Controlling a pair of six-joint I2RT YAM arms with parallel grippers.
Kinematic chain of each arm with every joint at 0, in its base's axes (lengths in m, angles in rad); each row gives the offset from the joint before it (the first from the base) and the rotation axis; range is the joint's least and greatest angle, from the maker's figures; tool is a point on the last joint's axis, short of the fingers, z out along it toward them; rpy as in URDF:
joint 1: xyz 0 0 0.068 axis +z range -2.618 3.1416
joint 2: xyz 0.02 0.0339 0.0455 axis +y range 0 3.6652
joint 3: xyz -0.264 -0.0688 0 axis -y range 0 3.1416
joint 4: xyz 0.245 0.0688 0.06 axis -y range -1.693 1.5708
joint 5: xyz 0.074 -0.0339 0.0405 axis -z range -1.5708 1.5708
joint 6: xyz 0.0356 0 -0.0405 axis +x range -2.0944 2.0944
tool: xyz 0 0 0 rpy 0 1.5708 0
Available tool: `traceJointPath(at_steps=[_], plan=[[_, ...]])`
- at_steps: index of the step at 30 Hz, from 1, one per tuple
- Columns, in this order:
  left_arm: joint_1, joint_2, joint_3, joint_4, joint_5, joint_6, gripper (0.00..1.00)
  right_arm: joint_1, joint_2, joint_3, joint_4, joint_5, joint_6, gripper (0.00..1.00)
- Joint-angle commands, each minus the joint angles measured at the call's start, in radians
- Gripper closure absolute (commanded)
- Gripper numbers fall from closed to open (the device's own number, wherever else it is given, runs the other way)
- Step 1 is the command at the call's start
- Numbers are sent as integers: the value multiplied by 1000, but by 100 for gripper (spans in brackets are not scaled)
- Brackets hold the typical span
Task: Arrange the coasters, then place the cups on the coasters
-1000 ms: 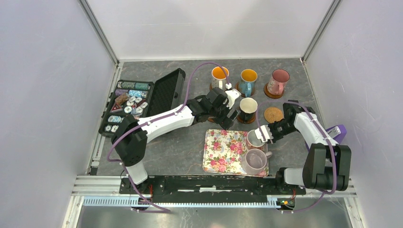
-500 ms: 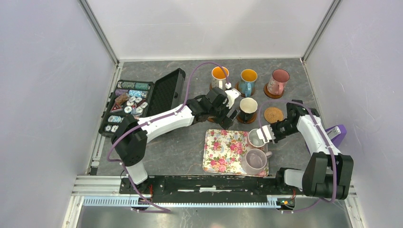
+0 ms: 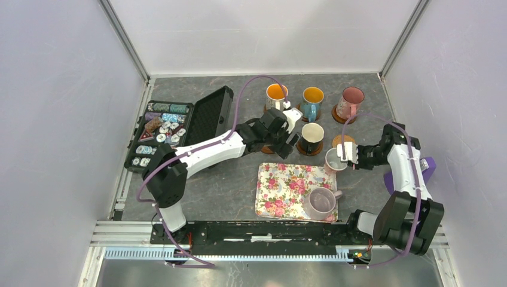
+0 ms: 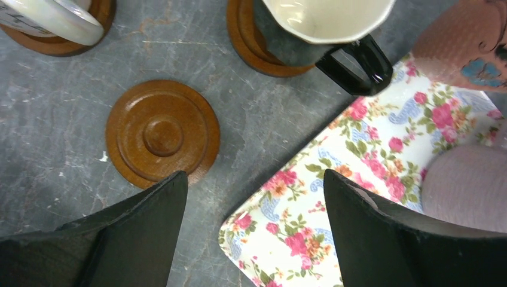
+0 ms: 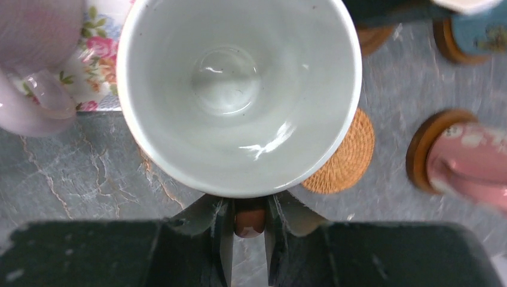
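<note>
1. Chip case [image 3: 161,128] lies open at far left.
2. Left gripper [image 4: 254,185] hangs with fingers spread wide, grasping nothing, over a bare brown coaster [image 4: 162,133] just beside the tray [image 4: 335,197].
3. White mug [image 3: 276,97], blue mug [image 3: 311,103], black mug [image 3: 312,137] and pink mug [image 3: 350,103] stand on coasters [image 3: 339,119] behind.
4. Lilac mug [image 3: 321,202] sits on the tray's near right corner.
5. Right gripper [image 5: 250,230] clamps the handle of the white-pink mug [image 5: 239,89], off the tray, its rim overlapping the cork coaster [image 5: 344,158].
</note>
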Motion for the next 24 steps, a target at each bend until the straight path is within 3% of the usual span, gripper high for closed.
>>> traceJointPath(at_steps=[1, 8, 15, 19, 24], plan=[[-11, 41, 63, 43, -127, -51, 12, -47, -48, 48, 163, -62, 356, 100], [-56, 105, 117, 25, -255, -133, 23, -83, -123, 17, 428, -42, 845, 100], [-110, 143, 143, 31, -273, -170, 24, -84, -204, -87, 692, 132, 1235, 100], [-128, 180, 172, 30, -289, -177, 24, -84, -198, -95, 744, 203, 1365, 100], [-134, 221, 215, 29, -288, -176, 24, -84, -192, -92, 755, 218, 1411, 100]])
